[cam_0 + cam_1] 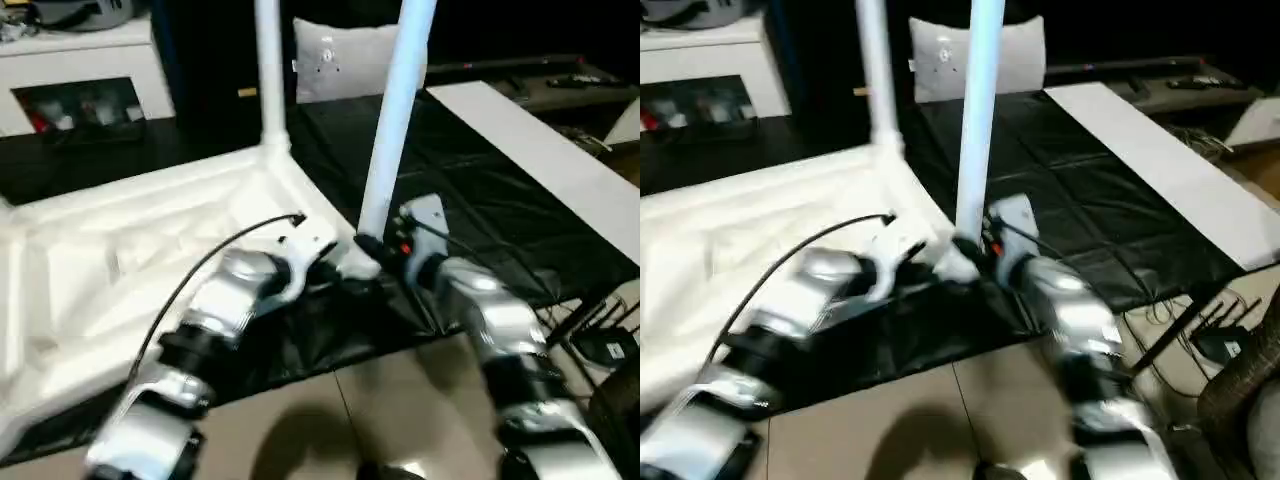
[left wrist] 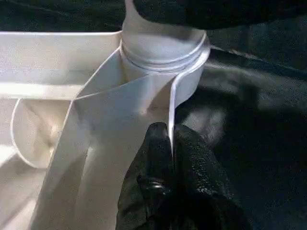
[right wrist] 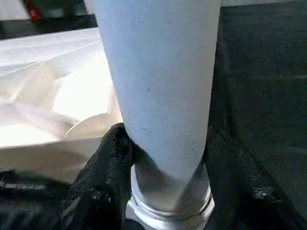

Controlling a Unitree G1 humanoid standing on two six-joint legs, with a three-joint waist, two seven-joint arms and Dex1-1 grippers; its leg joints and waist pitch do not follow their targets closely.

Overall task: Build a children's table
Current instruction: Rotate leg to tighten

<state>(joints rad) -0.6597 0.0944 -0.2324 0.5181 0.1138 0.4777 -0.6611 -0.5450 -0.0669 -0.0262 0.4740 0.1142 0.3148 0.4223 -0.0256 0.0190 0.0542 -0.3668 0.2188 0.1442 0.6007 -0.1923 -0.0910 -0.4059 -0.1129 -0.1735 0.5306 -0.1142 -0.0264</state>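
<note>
The children's table's white ribbed tabletop (image 1: pixel 130 260) lies upside down on a black cover (image 1: pixel 470 200) spread over a table, one leg (image 1: pixel 268 70) already standing upright in the far corner socket. A second leg (image 1: pixel 395 110) stands in the near corner socket (image 2: pixel 163 57), right in front of the robot. The right pincer (image 1: pixel 375 248) clasps this leg low down, its black fingers (image 3: pixel 103 167) on either side of the tube just above the flared, ringed end, about half spread to fit the tube's width. The left pincer (image 1: pixel 305 262) is pinched tight on the thin edge wall of the tabletop beside that socket, its fingertips (image 2: pixel 163 143) pressed on the rim, bracing it. By the look of it, the step in hand is seating or turning the leg home. To do it well, keep the leg plumb with the socket's axis, since a tilt would likely bind the ring against the collar. The left grip should hold the tabletop flat while the right presses or twists down steadily, re-gripping without letting the leg lean.
</note>
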